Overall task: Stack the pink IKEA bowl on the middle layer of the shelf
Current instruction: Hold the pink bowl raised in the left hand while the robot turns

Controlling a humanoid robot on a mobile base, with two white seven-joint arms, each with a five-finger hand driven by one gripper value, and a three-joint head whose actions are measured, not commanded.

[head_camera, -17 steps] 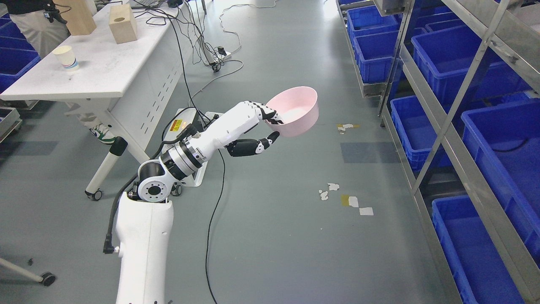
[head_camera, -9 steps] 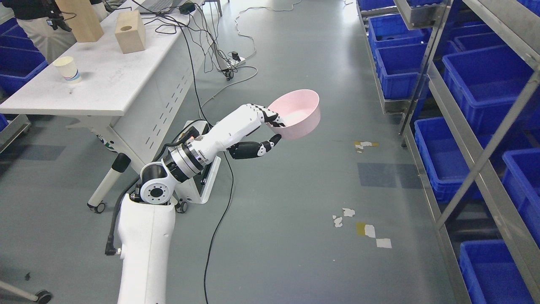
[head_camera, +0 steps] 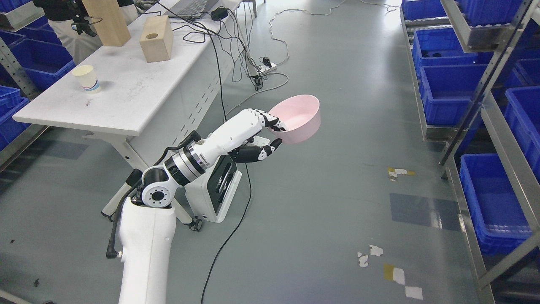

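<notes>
1. My left arm (head_camera: 143, 249) rises from the lower left of the view and reaches up and to the right, over the floor (head_camera: 303, 211).
2. My left hand (head_camera: 261, 135) is clamped on the bowl's near rim: the fingers (head_camera: 273, 121) hook over the edge into the inside, and the thumb (head_camera: 265, 148) presses up from below the wall.
3. The pink bowl (head_camera: 297, 118) hangs in the air above the floor, touching nothing but my hand. It is round, so it has no long axis; its mouth faces up and tips slightly toward me, so I see into it.
4. Just below and behind my forearm a white wheeled unit (head_camera: 219, 185) stands on the floor, with a black cable (head_camera: 230, 240) trailing past it.
5. Farther left stands the table (head_camera: 126, 97), carrying a paper cup (head_camera: 86, 78) and two wooden blocks (head_camera: 157, 39).
6. The shelf (head_camera: 489, 88) with blue bins (head_camera: 447, 90) runs along the right edge, well apart from the bowl.
7. A person (head_camera: 71, 21) stands behind the table at the top left.
</notes>
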